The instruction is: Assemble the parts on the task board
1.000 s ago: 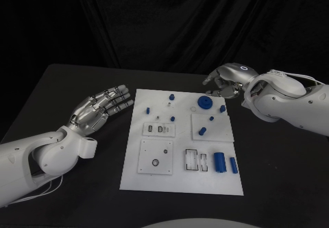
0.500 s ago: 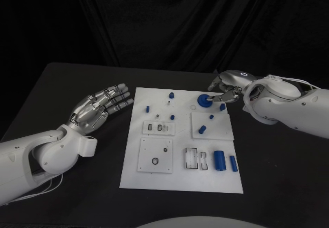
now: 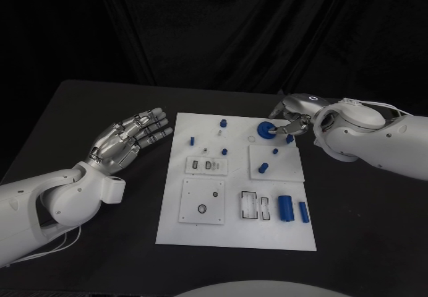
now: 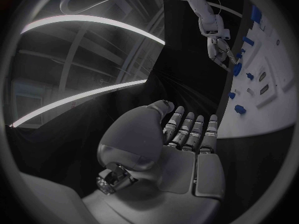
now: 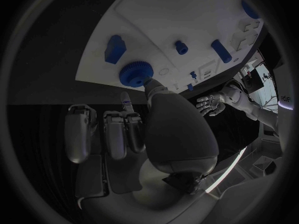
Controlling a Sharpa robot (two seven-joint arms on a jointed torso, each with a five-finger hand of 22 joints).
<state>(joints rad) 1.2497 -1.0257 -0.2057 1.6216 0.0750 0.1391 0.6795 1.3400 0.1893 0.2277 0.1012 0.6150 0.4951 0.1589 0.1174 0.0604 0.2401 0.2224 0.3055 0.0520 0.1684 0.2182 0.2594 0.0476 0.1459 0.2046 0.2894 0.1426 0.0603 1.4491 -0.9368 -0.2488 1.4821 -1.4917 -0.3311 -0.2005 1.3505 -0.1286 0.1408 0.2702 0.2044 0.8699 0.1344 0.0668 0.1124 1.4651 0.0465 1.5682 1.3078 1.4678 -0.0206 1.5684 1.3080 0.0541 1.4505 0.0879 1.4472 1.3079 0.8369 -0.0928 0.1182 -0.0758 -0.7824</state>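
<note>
Head view: task board (image 3: 234,232) lies mid-table (image 3: 89,111), a white plate bearing small blue parts. Blue gear (image 3: 266,130) sits near the board's far right corner. Right robot hand (image 3: 292,119) is at that gear, only the thumb tip against it; it does not grip the gear, since the other fingers are clear of it. A blue block (image 3: 290,140) lies just beside the gear. Two blue cylinders (image 3: 286,210) lie side by side near the board's near right corner. Left robot hand (image 3: 132,137) hovers off the board's left edge, fingers apart and straight, holding nothing.

Left wrist view: left robot hand (image 4: 187,139) palm and straight fingers fill the middle, nothing in them. Task board (image 4: 268,84) is cut off at the rim; the right robot hand (image 4: 221,50) shows small and far off at the gear (image 4: 237,68).

Right wrist view: right robot hand (image 5: 149,129) with its thumb tip touching the gear (image 5: 137,74), other fingers bent beside it, short of the board's edge. Block (image 5: 115,49) lies nearby on the board (image 5: 187,15).
</note>
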